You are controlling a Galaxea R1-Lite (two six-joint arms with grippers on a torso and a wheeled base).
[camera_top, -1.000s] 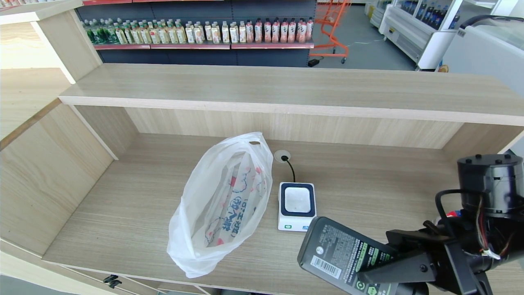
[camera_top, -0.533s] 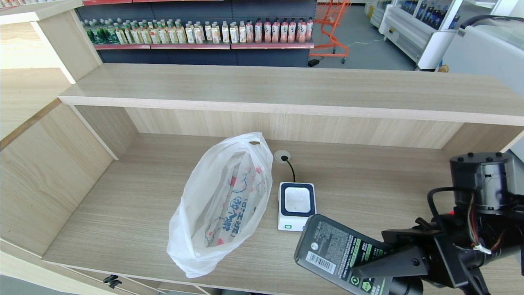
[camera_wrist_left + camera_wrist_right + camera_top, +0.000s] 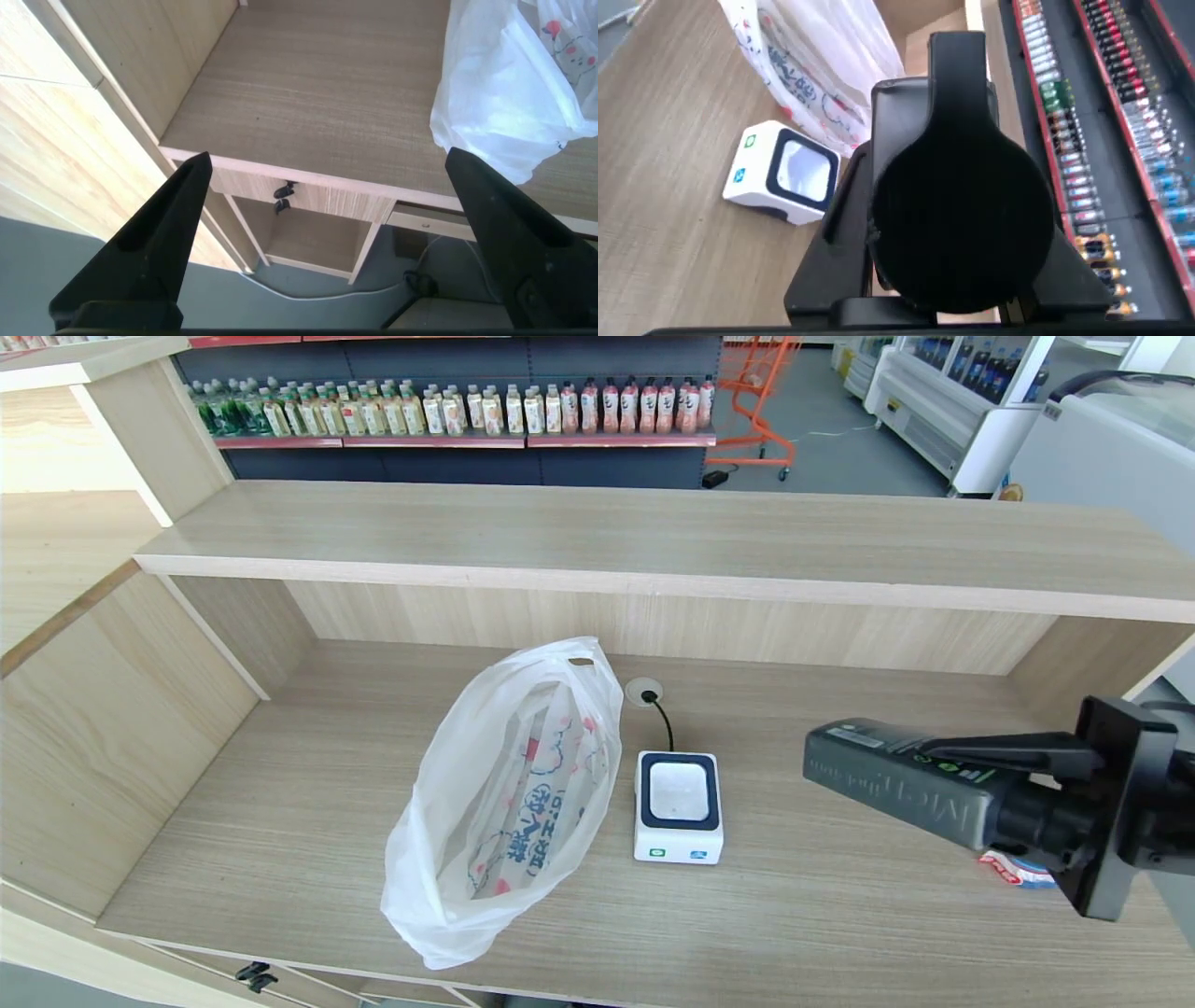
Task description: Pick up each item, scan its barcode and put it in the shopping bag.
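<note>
My right gripper (image 3: 938, 782) is shut on a dark grey bottle-shaped item (image 3: 892, 777), held level above the counter to the right of the scanner (image 3: 678, 805). In the right wrist view the item (image 3: 962, 224) hides most of the fingers, with the white scanner (image 3: 785, 173) beyond and below it. The white plastic shopping bag (image 3: 509, 793) lies open left of the scanner with nothing inside. My left gripper (image 3: 327, 252) hangs open near the counter's front edge, the bag (image 3: 509, 84) off to one side.
A small red, white and blue item (image 3: 1018, 870) lies on the counter under my right arm. A raised shelf (image 3: 653, 537) runs along the back of the counter. The scanner's cable goes into a hole (image 3: 644, 691). A drawer handle (image 3: 285, 194) sits below the counter edge.
My right gripper has lifted and swung the dark item right and back, turning it so its barcode label no longer faces the head camera. Bag and scanner are unmoved.
</note>
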